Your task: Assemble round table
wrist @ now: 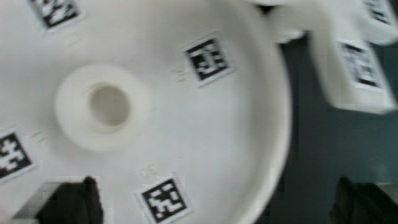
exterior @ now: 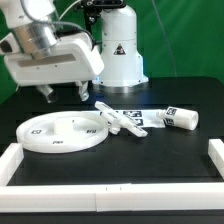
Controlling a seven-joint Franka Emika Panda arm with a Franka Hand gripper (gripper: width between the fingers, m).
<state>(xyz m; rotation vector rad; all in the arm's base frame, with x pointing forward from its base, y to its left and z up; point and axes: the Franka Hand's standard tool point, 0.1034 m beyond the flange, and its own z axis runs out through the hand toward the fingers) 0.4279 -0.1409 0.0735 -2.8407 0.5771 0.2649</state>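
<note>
Above the black table (exterior: 150, 160), toward the exterior view's left, the arm (exterior: 45, 50) is seen bent low with its wrist turned downward. The gripper (exterior: 62, 95) hangs over the far edge of the round disc (exterior: 62, 132) without touching it. Its fingers (exterior: 46, 93) are spread wide and nothing is held between them.

The disc lies flat on the table at the exterior view's left, rim up. The short thick cylinder (exterior: 181, 118) lies on its side well apart from it, at the exterior view's right. The flat-armed piece (exterior: 118, 120) lies between them, just beside the disc's rim and partly over the marker board (exterior: 143, 111).

Only the exterior view shows the arm's base (exterior: 120, 50), the cylinder, and the white border rails (exterior: 110, 190) along the near edge and both sides of the table.

The wrist view shows the disc's raised central hub with its hole (wrist: 107, 105) and several square tags (wrist: 208, 58) on the disc's face. Two dark fingertips are also noted at the edge of that picture, set far apart. White tagged parts past the disc's rim are blurred there and cannot be told apart.

No object is seen between the gripper and the disc.
</note>
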